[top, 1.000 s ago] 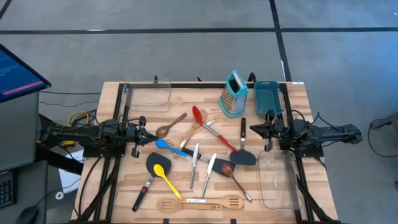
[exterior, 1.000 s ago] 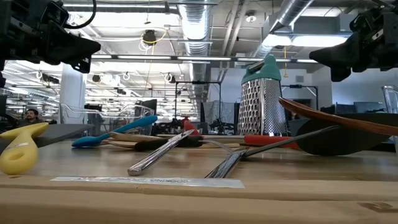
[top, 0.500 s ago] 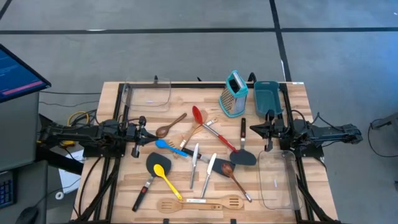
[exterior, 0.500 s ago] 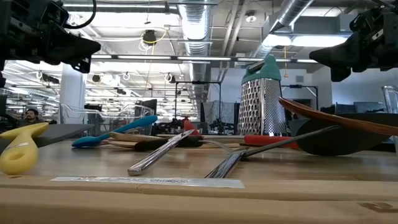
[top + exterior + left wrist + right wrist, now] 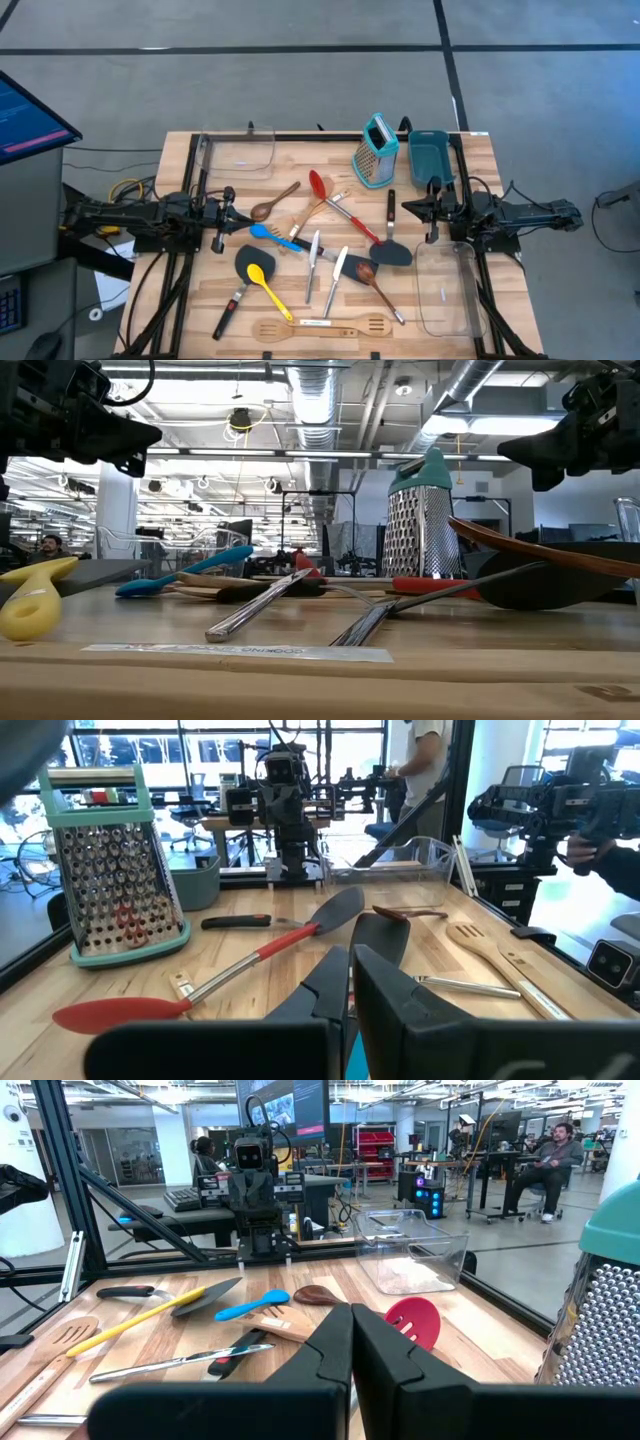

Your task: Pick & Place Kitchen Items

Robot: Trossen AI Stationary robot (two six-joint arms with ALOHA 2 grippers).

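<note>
Kitchen items lie scattered on the wooden table: a red spoon (image 5: 318,184), a wooden spoon (image 5: 275,201), a blue spoon (image 5: 270,235), a yellow spoon (image 5: 268,288), a black spatula (image 5: 244,272), metal cutlery (image 5: 313,262) and a wooden slotted spatula (image 5: 320,327) near the front edge. The teal box grater (image 5: 376,150) stands upright at the far side. My left gripper (image 5: 228,213) hovers shut at the table's left edge, pointing level toward the middle. My right gripper (image 5: 405,209) hovers shut at the right edge, facing it. Neither touches anything.
A teal bin (image 5: 430,157) sits at the far right beside the grater. One clear container (image 5: 240,152) stands at the far left, another (image 5: 446,288) at the near right. A black-handled black spatula (image 5: 390,250) and a brown spoon (image 5: 378,285) lie right of centre.
</note>
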